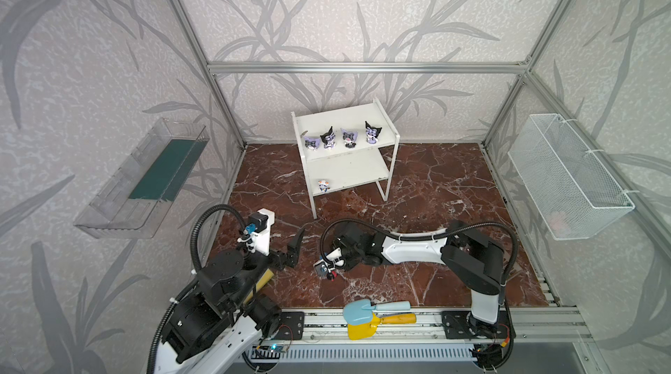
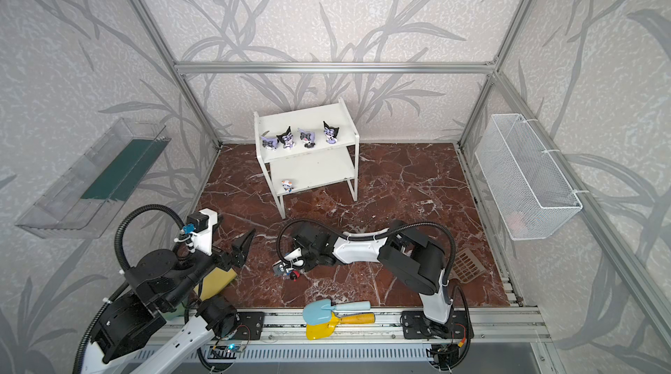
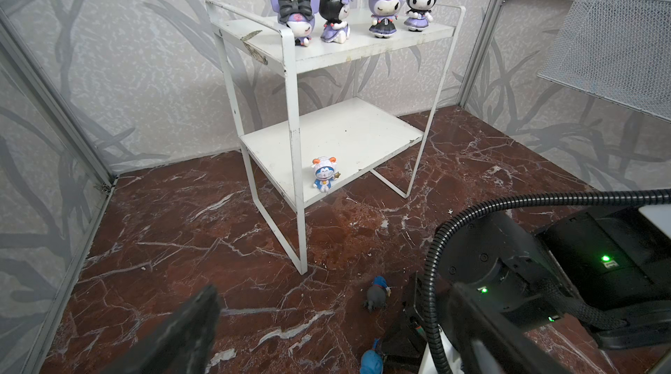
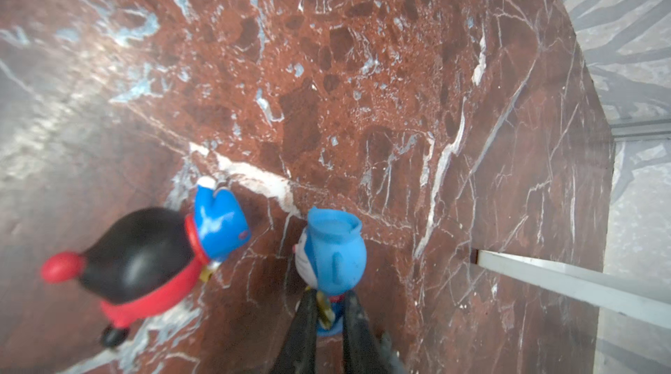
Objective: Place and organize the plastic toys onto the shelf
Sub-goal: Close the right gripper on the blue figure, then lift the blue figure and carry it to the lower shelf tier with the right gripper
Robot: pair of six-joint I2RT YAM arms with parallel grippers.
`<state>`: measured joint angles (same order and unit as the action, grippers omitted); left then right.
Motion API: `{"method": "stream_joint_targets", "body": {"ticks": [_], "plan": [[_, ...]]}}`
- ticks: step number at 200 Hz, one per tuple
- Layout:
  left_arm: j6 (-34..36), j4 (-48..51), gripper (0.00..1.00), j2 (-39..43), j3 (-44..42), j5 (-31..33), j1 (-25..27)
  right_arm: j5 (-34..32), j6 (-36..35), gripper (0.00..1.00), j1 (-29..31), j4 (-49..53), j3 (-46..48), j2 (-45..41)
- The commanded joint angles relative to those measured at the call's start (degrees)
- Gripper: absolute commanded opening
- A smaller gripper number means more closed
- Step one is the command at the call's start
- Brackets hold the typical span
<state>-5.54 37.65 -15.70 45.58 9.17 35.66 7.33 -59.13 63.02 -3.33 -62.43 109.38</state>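
While the right gripper [image 4: 329, 303] sits low over the marble floor [image 4: 363, 81], observe that its two black fingers [image 4: 301, 328] are drawn in against both sides of the lower body of the blue Doraemon figurine [image 4: 332, 248]. You cannot tell whether that figurine rests on the floor or hangs clear of it.

Just beside it, on the side away from the shelf [image 1: 363, 118], the black-and-red figurine [image 4: 145, 267] lies tipped over on the floor. In the left wrist view, find the grey figurine [image 3: 375, 296] lying on the floor near the right arm, between that arm and the shelf's front leg.

Check the left gripper [image 1: 297, 248]. Its jaws are spread wide and hold nothing. It hangs above the floor to the left of the right gripper.

The shelf stands at the back of the floor, close to the rear wall. Four Kuromi figurines [image 1: 328, 138] stand upright in a row along the front of the upper board. The white-capped Doraemon figurine [image 3: 324, 174] stands at the front left corner of the lower board.

At the front rail, the blue toy shovel [image 1: 359, 309] lies touching the yellow toy shovel [image 1: 359, 330]. The yellow sponge [image 1: 263, 279] shows partly under the left arm. The wire mesh basket [image 1: 566, 172] hangs on the right wall and the clear plastic tray [image 1: 138, 187] on the left wall.
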Motion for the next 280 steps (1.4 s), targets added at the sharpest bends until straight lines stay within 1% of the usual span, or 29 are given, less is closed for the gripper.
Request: {"method": "stream_joint_targets", "body": {"ticks": [1,63,130,162,164,170,186,190,217,249,280], "plan": [[0.3,-0.9,0.99,-0.8,-0.7,0.2,-0.2,1.8,4.4,0.16,-0.5,1.6,2.3,-3.4],[0.3,-1.1,0.99,-1.1,-0.6,0.0,-0.2,1.7,6.5,0.17,-0.9,4.7,2.5,-4.3],[0.4,-1.4,0.99,-1.6,-0.8,-0.5,-0.2,5.4,12.6,0.13,-3.9,2.2,5.4,-8.8],[0.4,-1.3,0.99,-1.5,-0.8,-0.4,-0.3,6.1,14.9,0.12,-3.9,-0.1,7.5,-10.5],[0.4,-1.3,0.99,-1.4,-0.8,-0.4,-0.3,6.3,15.1,0.12,-5.3,-0.3,7.6,-10.6],[0.4,-1.3,0.99,-1.5,-0.8,-0.5,-0.3,6.5,15.8,0.11,-6.0,-0.8,8.0,-10.9],[0.4,-1.4,1.0,-1.6,-0.8,-0.4,-0.3,7.6,18.2,0.11,-6.8,-3.3,9.4,-11.3],[0.4,-1.4,0.99,-1.6,-0.8,-0.5,-0.3,7.8,18.9,0.11,-7.1,-4.2,9.9,-12.9],[0.4,-1.4,0.99,-1.9,-0.8,-0.7,-0.3,9.3,24.4,0.11,-9.0,-11.1,13.3,-14.9],[0.3,-1.6,0.99,-2.4,-0.8,-1.1,-0.3,8.5,31.4,0.11,-10.6,-21.3,17.9,-17.0],[0.3,-1.6,0.99,-2.6,-0.8,-1.6,-0.3,6.4,37.4,0.11,-11.9,-32.6,22.3,-18.1]]}}
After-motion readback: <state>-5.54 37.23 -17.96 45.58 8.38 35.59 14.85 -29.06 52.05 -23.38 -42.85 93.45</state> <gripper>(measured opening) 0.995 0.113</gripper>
